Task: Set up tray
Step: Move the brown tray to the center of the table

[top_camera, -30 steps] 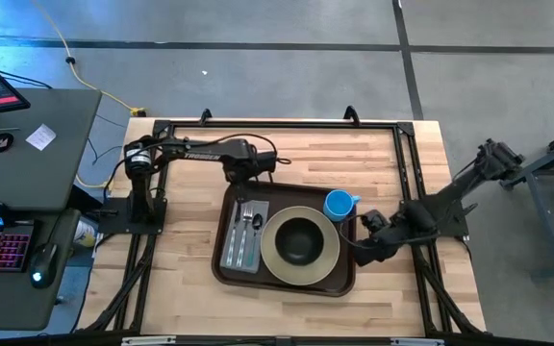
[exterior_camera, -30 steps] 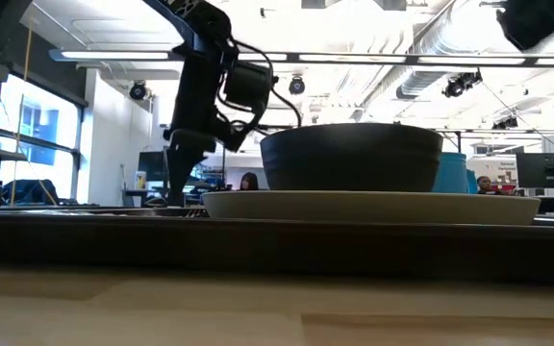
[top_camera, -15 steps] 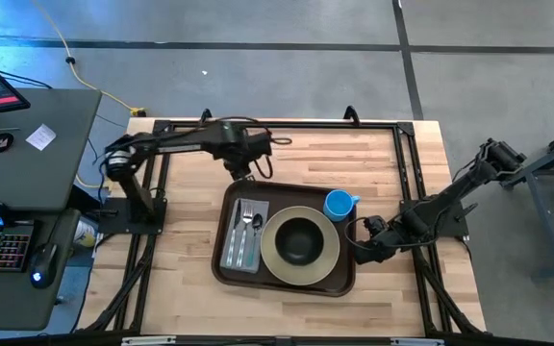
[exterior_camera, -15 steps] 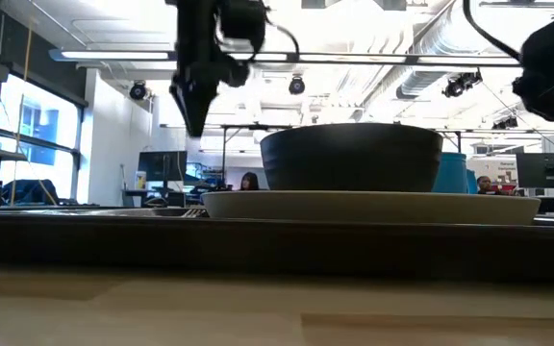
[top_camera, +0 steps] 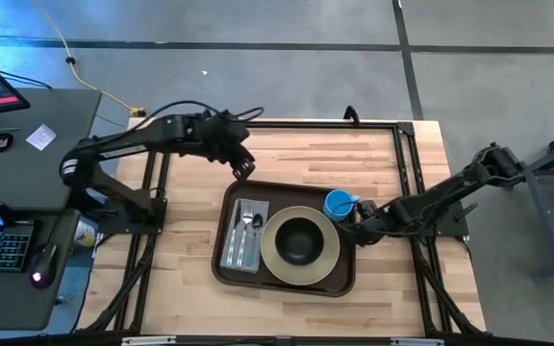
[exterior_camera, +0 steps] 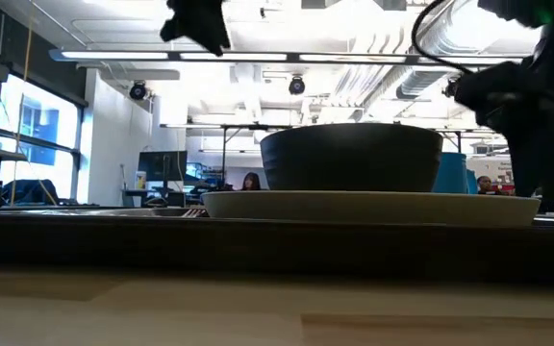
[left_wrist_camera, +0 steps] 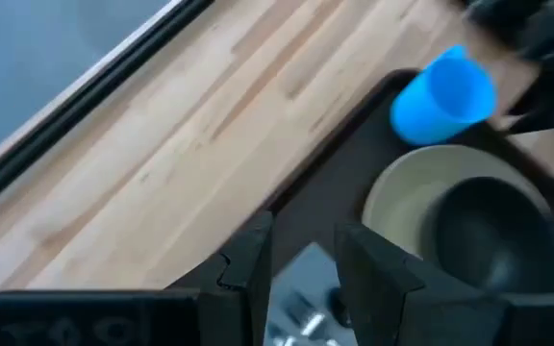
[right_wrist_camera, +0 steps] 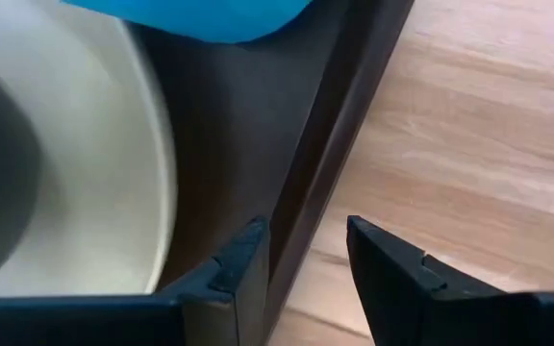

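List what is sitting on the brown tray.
On the tray: a plate with a dark bowl, a blue cup, and cutlery on a grey napkin. The bowl's inside can be seen.

1. My two arms are dark, near black, built of slim jointed links.
2. A black cable loops loosely over my left arm [top_camera: 152, 136].
3. My right arm [top_camera: 450, 195] carries a bulkier dark joint block at its outer end.
4. My gripper fingers [right_wrist_camera: 234, 264] are matte black, flat, with angular stepped tips.
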Motion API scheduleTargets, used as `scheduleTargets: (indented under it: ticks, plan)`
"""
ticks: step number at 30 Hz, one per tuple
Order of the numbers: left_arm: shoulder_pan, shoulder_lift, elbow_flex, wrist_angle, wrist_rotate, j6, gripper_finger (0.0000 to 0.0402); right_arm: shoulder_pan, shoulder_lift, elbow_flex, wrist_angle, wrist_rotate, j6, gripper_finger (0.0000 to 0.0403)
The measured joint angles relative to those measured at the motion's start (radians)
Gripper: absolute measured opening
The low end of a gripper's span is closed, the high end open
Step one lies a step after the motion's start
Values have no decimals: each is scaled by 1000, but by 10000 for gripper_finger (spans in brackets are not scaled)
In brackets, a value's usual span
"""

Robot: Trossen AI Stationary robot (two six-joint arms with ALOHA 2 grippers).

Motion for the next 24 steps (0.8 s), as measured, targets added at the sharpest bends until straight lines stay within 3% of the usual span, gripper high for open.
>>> scheduleTargets:
  ticks: [12, 20, 24]
  plan:
    - [-51, -45, -1, 0, 7, -38, 145, -18, 135, 2, 39, -29, -39, 134]
    - [-49, -43, -1, -14, 9, -31, 145, -49, 142, 3, 14, -18, -39, 131]
    - [-49, -43, -1, -14, 9, -31, 145, -79, 142, 1, 9, -4, -39, 111]
